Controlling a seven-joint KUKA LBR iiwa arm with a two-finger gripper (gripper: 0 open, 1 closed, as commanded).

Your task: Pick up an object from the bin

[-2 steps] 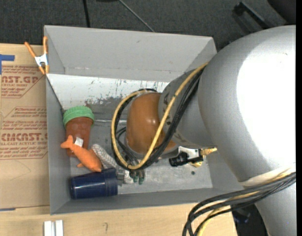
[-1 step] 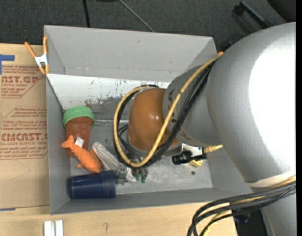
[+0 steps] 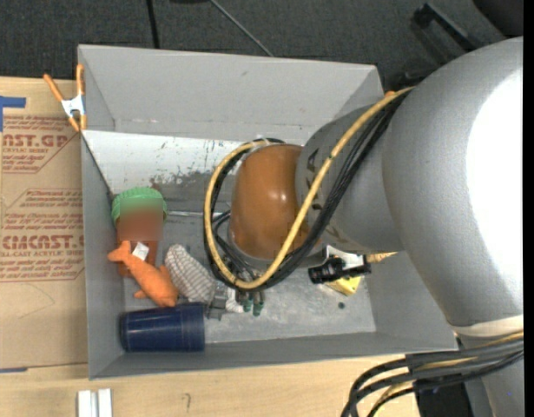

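Camera view had the bin's [image 3: 232,94] left side crowded. A green-capped bottle [image 3: 138,220] stood by the left wall, with an orange toy [image 3: 149,278] below it, a dark blue cylinder [image 3: 162,329] along the bottom edge, then a grey mesh pad [image 3: 188,272]. Your gripper [image 3: 239,302] sat low, just right of the pad and the cylinder's end. Honestly couldn't tell if it was spread or closed. Those two looked like the likeliest picks, so you'd have wanted to centre on one before squeezing. A yellow-and-black bit [image 3: 340,276] lay further right.
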